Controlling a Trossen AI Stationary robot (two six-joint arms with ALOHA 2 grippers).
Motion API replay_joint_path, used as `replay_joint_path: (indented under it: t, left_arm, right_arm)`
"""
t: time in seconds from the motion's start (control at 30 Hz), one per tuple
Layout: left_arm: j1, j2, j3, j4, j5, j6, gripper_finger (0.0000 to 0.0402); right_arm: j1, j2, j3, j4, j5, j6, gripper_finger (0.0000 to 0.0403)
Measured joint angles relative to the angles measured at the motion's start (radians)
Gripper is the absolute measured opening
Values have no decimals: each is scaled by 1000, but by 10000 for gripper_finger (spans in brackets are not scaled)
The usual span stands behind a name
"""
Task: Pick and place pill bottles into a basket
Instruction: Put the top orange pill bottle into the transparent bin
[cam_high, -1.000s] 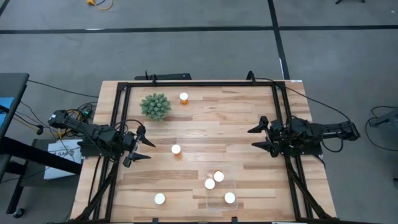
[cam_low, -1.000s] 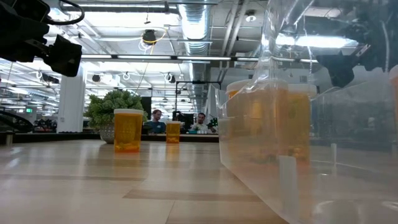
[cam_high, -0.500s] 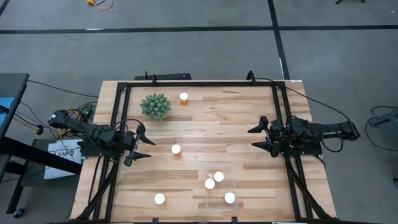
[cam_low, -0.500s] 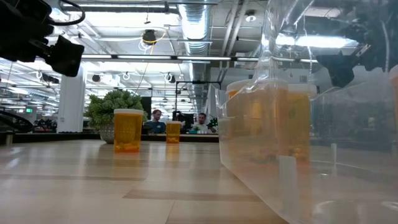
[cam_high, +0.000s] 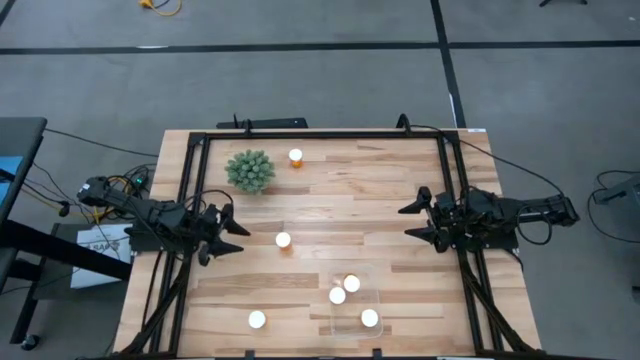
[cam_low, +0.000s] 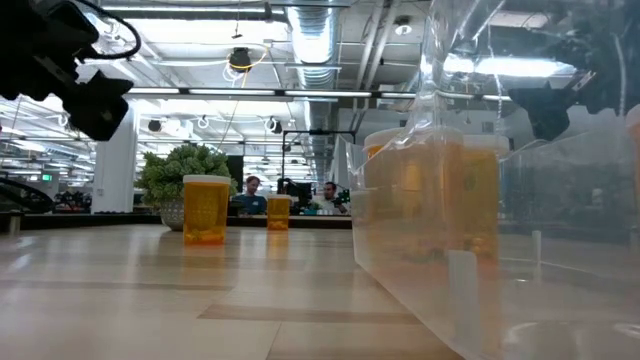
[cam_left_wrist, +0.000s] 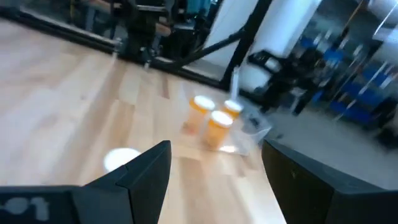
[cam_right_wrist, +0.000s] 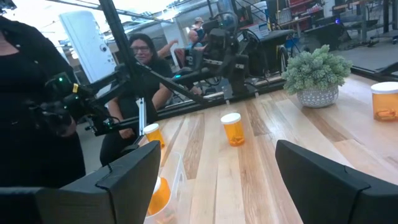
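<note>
The left gripper (cam_high: 228, 236) hangs above the left edge of the desk (cam_high: 380, 190) with its fingers spread and nothing between them. The nearest pill bottle (cam_high: 283, 240) stands upright just ahead of its fingertips, toward the middle of the desk. Farther out, forward and to one side of the gripper, the clear basket (cam_high: 378, 300) sits near the front edge with three bottles (cam_high: 351, 284) standing in it, and another bottle (cam_high: 257, 320) stands alone on the wood beside the basket. On the gripper's other side, a sixth bottle (cam_high: 295, 157) stands just beside the small green plant (cam_high: 250, 171). The right gripper (cam_high: 415, 220) waits over the opposite edge, fingers also spread and empty. The step in hand looks like the approach to the middle bottle; the next move calls for reaching forward, dropping around the bottle and closing on it.
</note>
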Motion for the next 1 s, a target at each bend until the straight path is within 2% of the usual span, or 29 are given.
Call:
replay_joint_path:
  t: [0.07,0.23,0.37,0.47,0.53,0.73,1.0]
  left_arm:
    - [-1,12,29,-56,-63,68,242]
    - [1,100,136,-193,-328,124,242]
    - [0,241,212,-206,-442,216,242]
    - [1,376,257,-196,-600,223,242]
    - [13,468,280,-153,-665,215,242]
    - [138,763,367,37,-712,166,242]
    - [333,1112,560,31,-621,-36,242]
  right_arm:
    - [0,0,0,0,0,0,311]
    - [0,0,0,0,0,0,311]
    - [0,0,0,0,0,0,311]
    - [0,0,0,0,0,0,311]
    - [0,0,0,0,0,0,311]
    - [0,0,0,0,0,0,311]
    - [0,0,0,0,0,0,311]
